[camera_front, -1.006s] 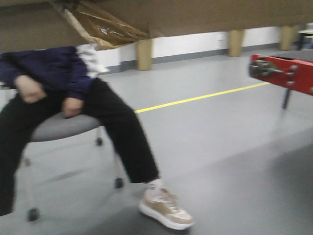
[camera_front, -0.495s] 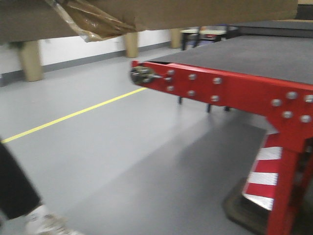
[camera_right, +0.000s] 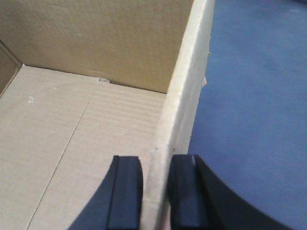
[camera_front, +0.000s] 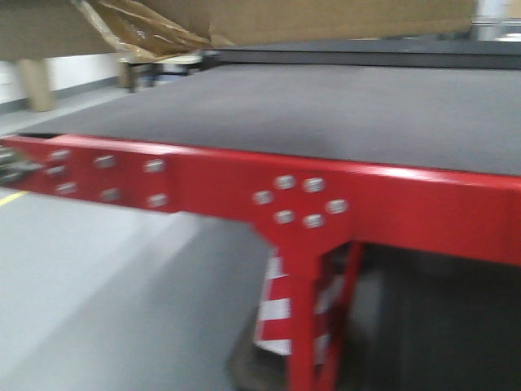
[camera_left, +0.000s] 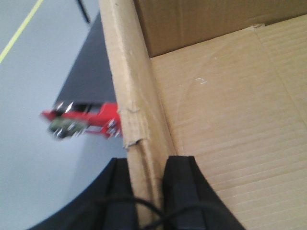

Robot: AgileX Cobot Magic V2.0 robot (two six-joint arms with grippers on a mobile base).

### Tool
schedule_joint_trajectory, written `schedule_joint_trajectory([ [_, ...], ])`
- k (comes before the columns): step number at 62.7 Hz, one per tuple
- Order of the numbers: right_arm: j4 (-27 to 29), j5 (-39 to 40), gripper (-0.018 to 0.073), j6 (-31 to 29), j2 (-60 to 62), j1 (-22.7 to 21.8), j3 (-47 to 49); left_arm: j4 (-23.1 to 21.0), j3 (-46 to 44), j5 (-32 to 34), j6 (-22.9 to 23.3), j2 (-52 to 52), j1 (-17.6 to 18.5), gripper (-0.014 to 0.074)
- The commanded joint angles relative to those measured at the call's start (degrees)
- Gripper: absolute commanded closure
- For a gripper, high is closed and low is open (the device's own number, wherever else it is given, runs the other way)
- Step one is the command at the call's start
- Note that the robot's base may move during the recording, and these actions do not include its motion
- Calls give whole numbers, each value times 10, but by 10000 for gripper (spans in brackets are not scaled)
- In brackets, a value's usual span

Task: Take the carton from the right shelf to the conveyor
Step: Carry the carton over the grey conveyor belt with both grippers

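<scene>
Left wrist-mounted view: my left claw [camera_left: 146, 167] is clamped across one side wall of the large open brown corrugated cardboard carton [camera_left: 225, 120], one finger inside and one outside. My right claw [camera_right: 156, 165] pinches the opposite wall the same way, so the load hangs evenly between both arms. In the front-facing view the carton's underside fills the top of the frame. It is held above the wide dark grey conveyor belt [camera_front: 326, 114] with its red metal front edge, not resting on it. Judgement: carry stage; lowering onto the belt remains.
</scene>
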State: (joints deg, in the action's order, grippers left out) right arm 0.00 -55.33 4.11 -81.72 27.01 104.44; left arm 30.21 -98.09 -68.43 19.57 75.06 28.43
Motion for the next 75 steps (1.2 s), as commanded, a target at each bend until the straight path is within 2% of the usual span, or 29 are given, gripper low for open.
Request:
schedule_joint_trajectory([
  [1,0,31,629,-1,13,0,6,46,-1,-7,-8,-5,-1,615],
  [75,0,31,629,-1,13,0,6,47,-1,-7,-8,-5,-1,615],
])
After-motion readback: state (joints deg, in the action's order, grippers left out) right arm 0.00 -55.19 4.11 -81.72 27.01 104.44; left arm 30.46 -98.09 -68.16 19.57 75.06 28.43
